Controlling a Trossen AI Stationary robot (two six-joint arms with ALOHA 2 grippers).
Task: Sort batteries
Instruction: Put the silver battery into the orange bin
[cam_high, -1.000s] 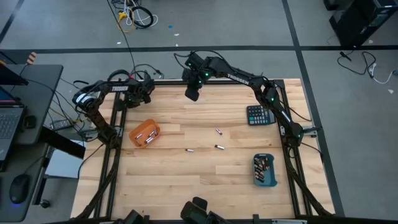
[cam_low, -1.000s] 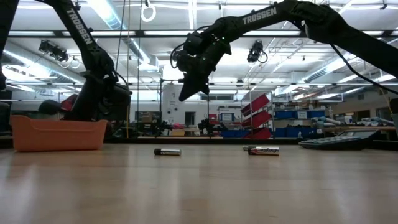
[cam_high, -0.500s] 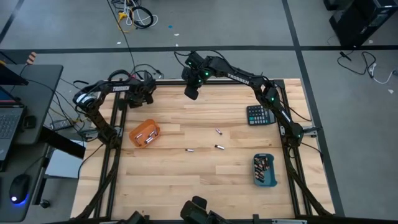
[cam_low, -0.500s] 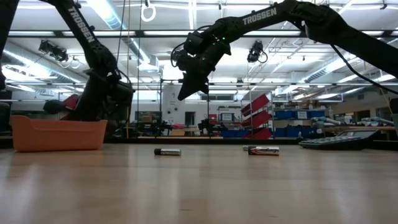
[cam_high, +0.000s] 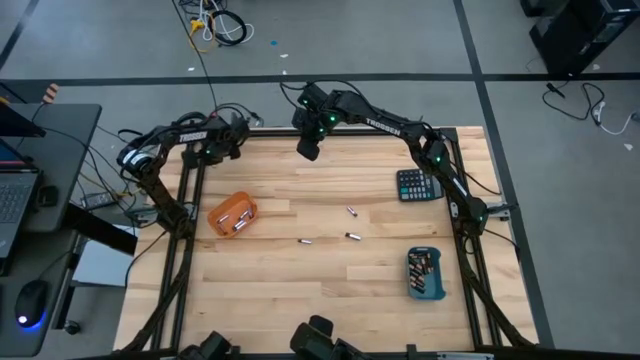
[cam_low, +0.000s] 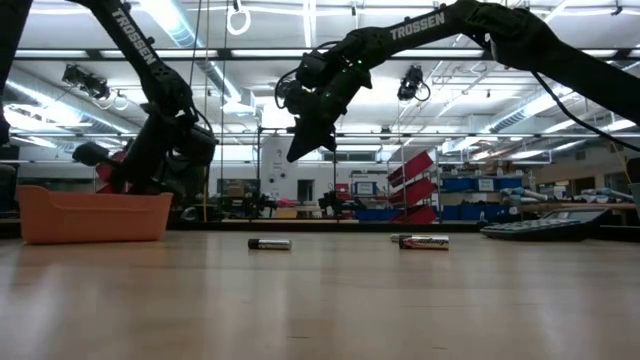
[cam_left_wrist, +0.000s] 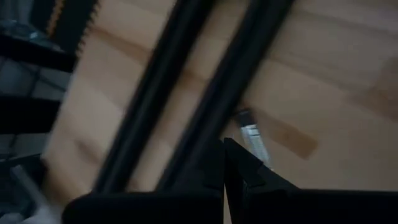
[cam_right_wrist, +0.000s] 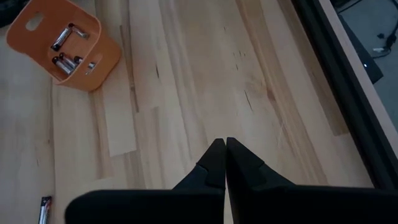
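Three loose batteries lie on their sides mid-table (cam_high: 351, 210) (cam_high: 352, 236) (cam_high: 305, 241); two show in the low view (cam_low: 268, 243) (cam_low: 424, 241). More batteries lie in the orange tray (cam_high: 232, 215) (cam_right_wrist: 59, 42) and in the blue tray (cam_high: 425, 273). My left gripper (cam_high: 222, 140) (cam_left_wrist: 224, 144) is shut over the table's far-left corner, beside the black frame rails. A small silvery cylinder (cam_left_wrist: 250, 132) lies just past its fingertips on the wood. My right gripper (cam_high: 308, 150) (cam_right_wrist: 225, 143) hangs shut high above the far edge, over bare wood (cam_low: 297, 150).
A black calculator (cam_high: 417, 185) lies near the right edge, far of the blue tray. Black frame rails (cam_left_wrist: 186, 99) run along the table's left side. Bare wood stretches across the near half of the table (cam_high: 300, 300).
My left gripper has swung a little toward the table's far-left corner and turned about its wrist; its fingers stay shut. The right arm and the batteries have kept still.
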